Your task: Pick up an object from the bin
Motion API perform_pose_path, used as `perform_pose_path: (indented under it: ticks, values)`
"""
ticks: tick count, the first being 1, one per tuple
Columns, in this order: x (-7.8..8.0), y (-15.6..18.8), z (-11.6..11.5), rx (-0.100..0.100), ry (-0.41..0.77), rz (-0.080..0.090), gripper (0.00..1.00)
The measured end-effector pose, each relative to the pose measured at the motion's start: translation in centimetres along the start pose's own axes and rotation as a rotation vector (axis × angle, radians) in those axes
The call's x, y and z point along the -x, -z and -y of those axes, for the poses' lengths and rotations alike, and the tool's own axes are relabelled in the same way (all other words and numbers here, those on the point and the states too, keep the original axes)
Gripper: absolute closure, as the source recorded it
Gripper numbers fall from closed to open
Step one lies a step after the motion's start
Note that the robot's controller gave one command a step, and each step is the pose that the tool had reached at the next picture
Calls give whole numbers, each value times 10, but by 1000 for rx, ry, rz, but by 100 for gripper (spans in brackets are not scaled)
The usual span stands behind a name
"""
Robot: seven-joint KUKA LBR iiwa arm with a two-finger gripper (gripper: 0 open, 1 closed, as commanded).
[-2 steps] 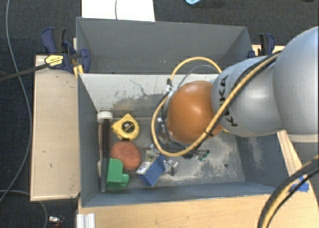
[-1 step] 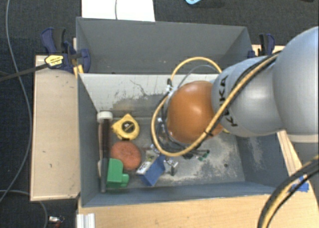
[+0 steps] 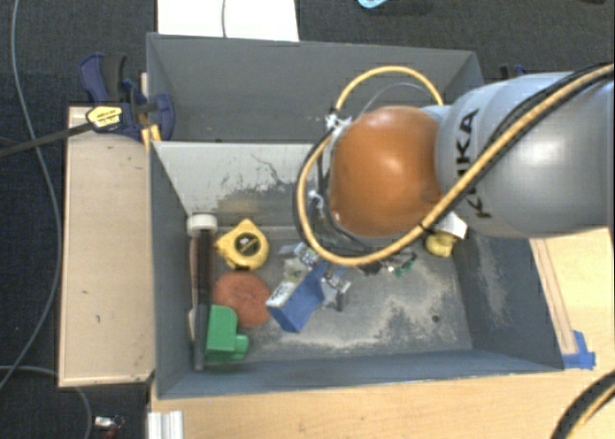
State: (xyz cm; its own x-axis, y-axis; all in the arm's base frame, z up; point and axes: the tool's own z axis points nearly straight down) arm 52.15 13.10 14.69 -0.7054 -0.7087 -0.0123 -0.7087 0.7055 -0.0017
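My gripper [image 3: 327, 285] reaches down under the arm's orange dome into the middle of the bin floor, and most of it is hidden by that dome. A blue block [image 3: 300, 304] with a pale end lies tilted right against its lower left side. To the left of the block sit a reddish-brown round lump [image 3: 241, 297] and, above it, a yellow tape measure [image 3: 242, 244]. Whether the blue block is gripped cannot be made out.
A green block [image 3: 225, 333] stands in the front left corner beside a dark rod with a white cap [image 3: 200, 269] along the left wall. A small yellow piece [image 3: 440, 245] and a small green bit [image 3: 404, 265] lie right of the gripper. The arm spans the bin's right side.
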Motion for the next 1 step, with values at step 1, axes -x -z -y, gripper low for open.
perform_pose_path:
  ticks: [1]
  values:
    - [-27,56,-1,2,0,-4,100]
